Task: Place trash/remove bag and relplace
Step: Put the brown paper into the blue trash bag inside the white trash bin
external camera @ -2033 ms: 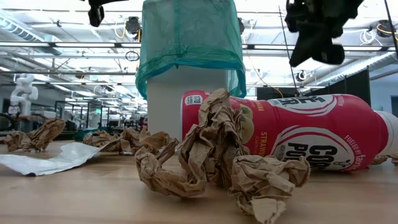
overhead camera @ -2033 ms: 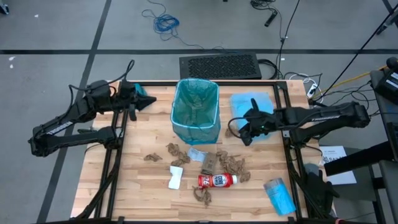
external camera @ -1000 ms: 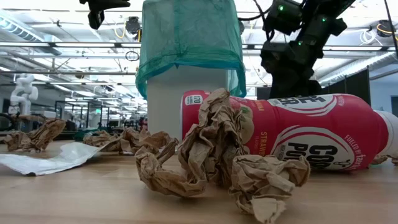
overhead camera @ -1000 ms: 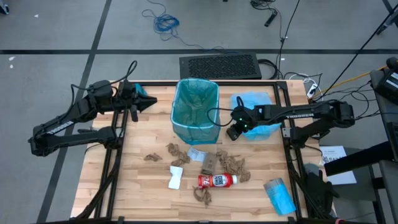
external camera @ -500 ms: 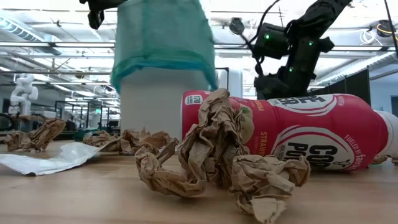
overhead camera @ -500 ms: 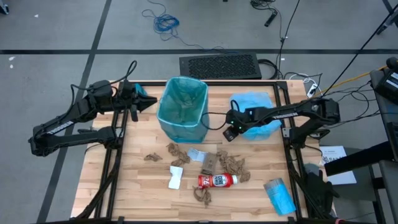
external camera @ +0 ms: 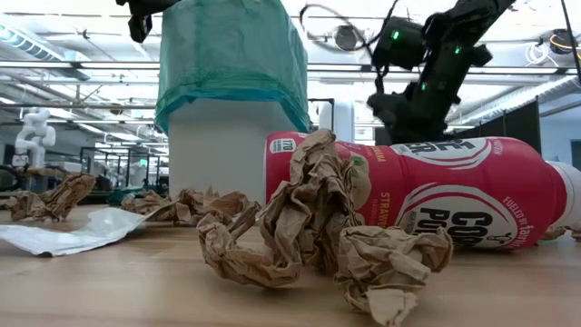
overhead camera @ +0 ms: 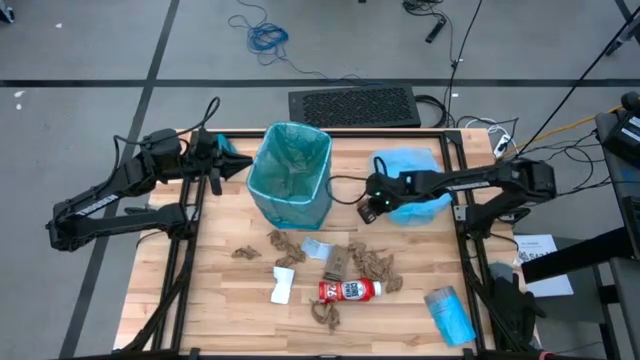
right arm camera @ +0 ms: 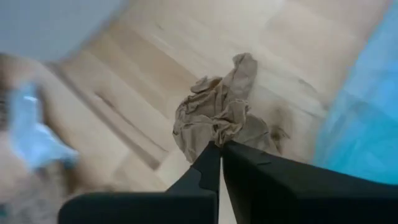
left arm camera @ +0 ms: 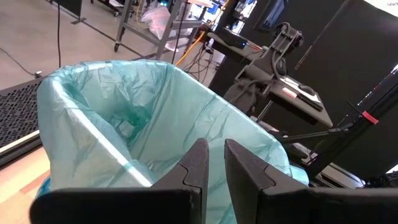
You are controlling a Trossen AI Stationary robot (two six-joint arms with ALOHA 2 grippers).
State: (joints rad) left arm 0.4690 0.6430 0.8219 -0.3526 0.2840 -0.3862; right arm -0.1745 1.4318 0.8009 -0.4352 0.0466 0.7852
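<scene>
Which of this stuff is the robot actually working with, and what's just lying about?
Part of the job:
- bin with teal bag
- paper wads
- bottle
- white packet
- pale blue scrap
- wad pinched by the right end effector
- blue bags

Just lying about:
- floor cables
- black mat

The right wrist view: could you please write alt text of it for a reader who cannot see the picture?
The right pincer, its two dark fingers shut, pinches a crumpled brown paper wad above the pale wooden table. A pale blue plastic sheet lies at one edge of the view, and a blurred blue scrap at the opposite edge.
</scene>
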